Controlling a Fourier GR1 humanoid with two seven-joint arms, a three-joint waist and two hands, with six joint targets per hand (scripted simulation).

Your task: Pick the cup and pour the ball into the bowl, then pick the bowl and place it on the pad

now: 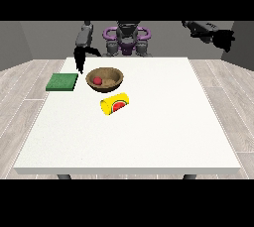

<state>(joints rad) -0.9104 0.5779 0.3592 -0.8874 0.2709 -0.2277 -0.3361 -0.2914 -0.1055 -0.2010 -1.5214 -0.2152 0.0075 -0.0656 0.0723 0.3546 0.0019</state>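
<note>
A brown wooden bowl (105,79) stands on the white table (149,137) left of centre, with a red ball (97,80) inside it. A yellow cup (114,103) with a watermelon picture lies on its side just in front of the bowl. A green pad (62,82) lies flat to the left of the bowl. The hand at the view's left (79,57) hangs above the table between pad and bowl, fingers pointing down, holding nothing. The hand at the view's right (224,38) is raised high, off the table's right side, away from all objects.
The robot's torso (127,40) stands behind the table's far edge. Wood-patterned floor surrounds the table.
</note>
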